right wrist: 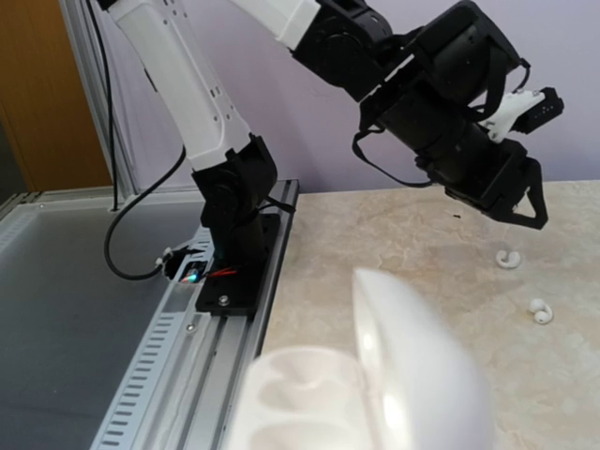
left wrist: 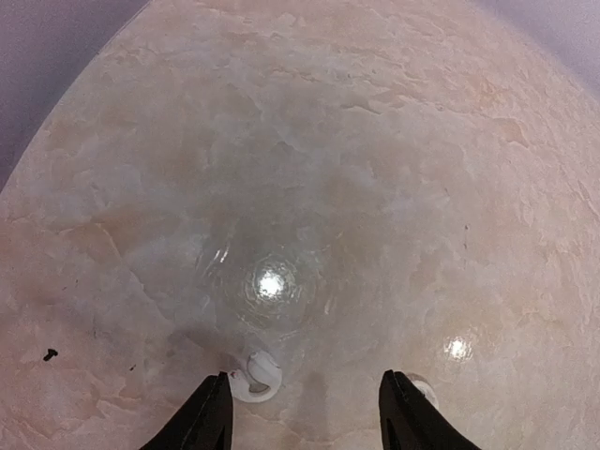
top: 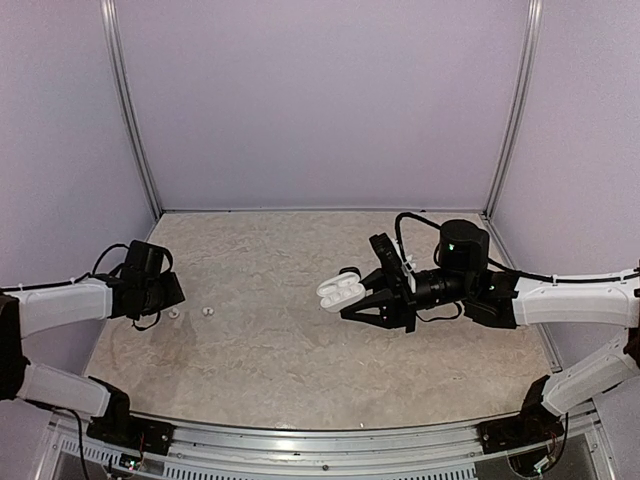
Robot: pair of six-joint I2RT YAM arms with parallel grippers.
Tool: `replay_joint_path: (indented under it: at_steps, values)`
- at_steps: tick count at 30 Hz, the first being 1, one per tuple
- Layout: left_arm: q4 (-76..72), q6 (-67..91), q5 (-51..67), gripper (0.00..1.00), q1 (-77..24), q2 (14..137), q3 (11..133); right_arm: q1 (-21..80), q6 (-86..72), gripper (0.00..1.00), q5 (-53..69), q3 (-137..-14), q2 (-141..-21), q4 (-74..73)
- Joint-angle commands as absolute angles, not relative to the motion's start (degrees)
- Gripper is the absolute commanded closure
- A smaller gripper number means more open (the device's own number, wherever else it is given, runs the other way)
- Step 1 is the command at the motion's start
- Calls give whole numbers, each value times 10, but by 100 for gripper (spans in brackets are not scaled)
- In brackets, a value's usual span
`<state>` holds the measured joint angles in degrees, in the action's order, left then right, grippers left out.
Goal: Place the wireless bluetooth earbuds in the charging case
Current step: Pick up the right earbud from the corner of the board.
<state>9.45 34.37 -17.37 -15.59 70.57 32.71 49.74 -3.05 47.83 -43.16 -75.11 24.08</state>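
Two white earbuds lie on the marble table, one [top: 174, 313] just below my left gripper [top: 165, 296] and the other [top: 208, 312] a little to its right. In the left wrist view my left gripper [left wrist: 309, 412] is open and low over the table. One earbud [left wrist: 255, 377] lies just inside its left finger. The other earbud [left wrist: 424, 385] peeks from behind the right finger. My right gripper [top: 354, 294] is shut on the open white charging case [top: 335, 290], held above mid-table. In the right wrist view the case [right wrist: 309, 398] shows its empty sockets and raised lid. No black earbuds are in view.
The table's near edge has a metal rail [top: 330, 440] with both arm bases. In the right wrist view the left arm's base [right wrist: 234, 234] stands on that rail, with both earbuds [right wrist: 507, 258] to the right of it. Purple walls enclose the back and sides.
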Motion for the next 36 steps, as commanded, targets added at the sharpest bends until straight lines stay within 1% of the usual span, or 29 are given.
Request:
replay_joint_path:
  at_steps: [1, 6, 13, 22, 30, 34, 36]
  values:
    - [90, 351, -194, 46, -131, 724, 325, 494, -35, 98, 481, -426, -743, 251]
    - [112, 372, -228, 49, -131, 770, 349, 495, -33, 98, 479, -425, -740, 245]
    - [111, 391, -234, 55, -131, 824, 358, 494, -33, 98, 481, -427, -744, 249]
    - [72, 377, -195, 66, -131, 884, 363, 494, -30, 98, 478, -428, -747, 245]
    - [74, 380, -186, 79, -132, 873, 359, 493, -28, 98, 477, -428, -747, 241]
    - [79, 380, -178, 92, -133, 854, 361, 494, -27, 98, 477, -428, -746, 242]
    - [85, 381, -171, 96, -140, 840, 365, 494, -28, 98, 477, -428, -745, 242]
